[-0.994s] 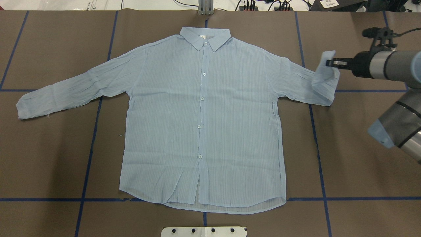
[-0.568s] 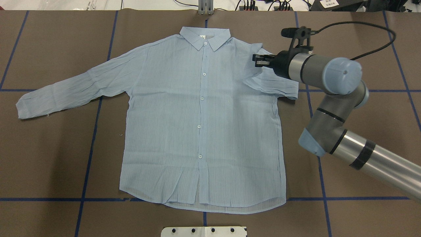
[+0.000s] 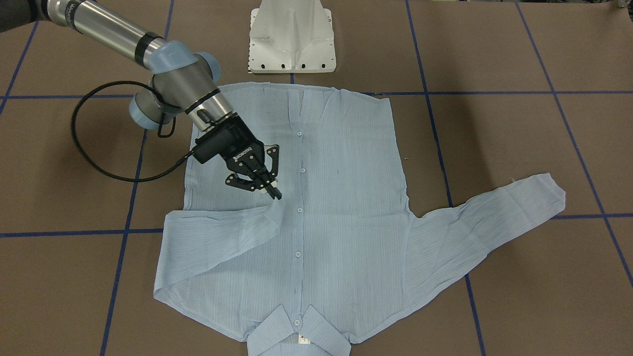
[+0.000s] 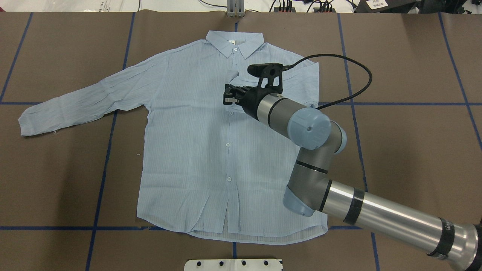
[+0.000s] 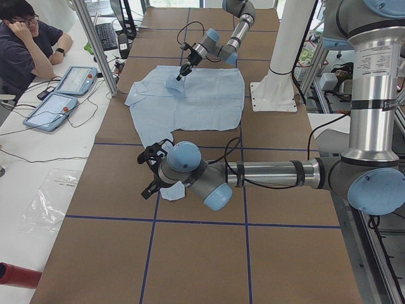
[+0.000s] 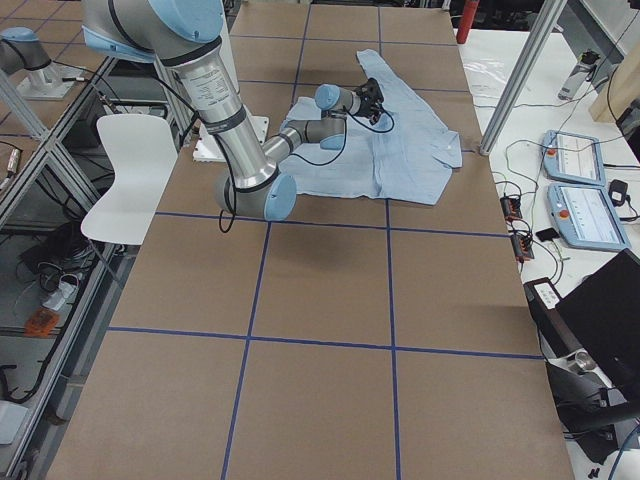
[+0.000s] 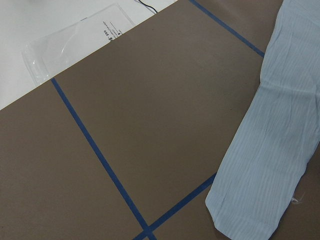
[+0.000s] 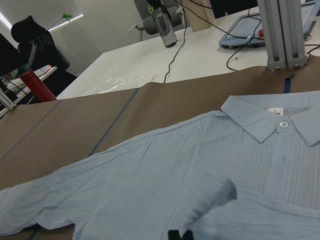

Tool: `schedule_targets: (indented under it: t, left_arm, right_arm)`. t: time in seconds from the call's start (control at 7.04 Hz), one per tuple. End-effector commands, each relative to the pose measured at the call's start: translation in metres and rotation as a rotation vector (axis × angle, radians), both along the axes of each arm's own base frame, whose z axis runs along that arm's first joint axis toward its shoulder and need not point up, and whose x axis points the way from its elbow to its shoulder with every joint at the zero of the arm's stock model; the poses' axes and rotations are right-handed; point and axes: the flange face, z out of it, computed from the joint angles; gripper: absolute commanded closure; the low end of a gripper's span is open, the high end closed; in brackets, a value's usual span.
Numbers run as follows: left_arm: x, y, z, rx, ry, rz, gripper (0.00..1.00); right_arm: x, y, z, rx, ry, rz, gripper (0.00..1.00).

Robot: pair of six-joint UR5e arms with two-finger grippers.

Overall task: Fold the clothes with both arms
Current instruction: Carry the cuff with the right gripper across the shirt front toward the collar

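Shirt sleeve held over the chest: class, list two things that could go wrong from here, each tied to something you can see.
1. The right gripper pinches only the edge of the cuff; the thin fabric might slip out before it is laid down.
2. The folded sleeve lies slanted across the shirt, so releasing here could leave a crooked, bunched fold.

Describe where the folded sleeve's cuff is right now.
In the front-facing view, the cuff hangs left of centre over the shirt front, beside the buttons, pinched in the right gripper.
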Motion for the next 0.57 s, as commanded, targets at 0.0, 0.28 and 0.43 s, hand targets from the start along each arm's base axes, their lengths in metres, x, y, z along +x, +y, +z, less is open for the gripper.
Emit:
schedule_targets:
  t: [0.0, 0.28, 0.43]
  left_arm:
    - [0.0, 0.0, 0.001, -0.001, -0.001, 0.0, 0.0]
    - [0.0, 0.0, 0.001, -0.003, -0.001, 0.0, 0.0]
    - [-0.001, 0.0, 0.001, -0.003, -0.001, -0.002, 0.0]
  right_arm:
    - [-0.03, 0.007, -0.003, -0.006, 0.023, -0.009, 1.0]
    - [-0.047, 0.004, -0.027, -0.032, 0.063, -0.015, 0.91]
    - [-0.06, 0.0, -0.06, -0.06, 0.12, -0.018, 0.91]
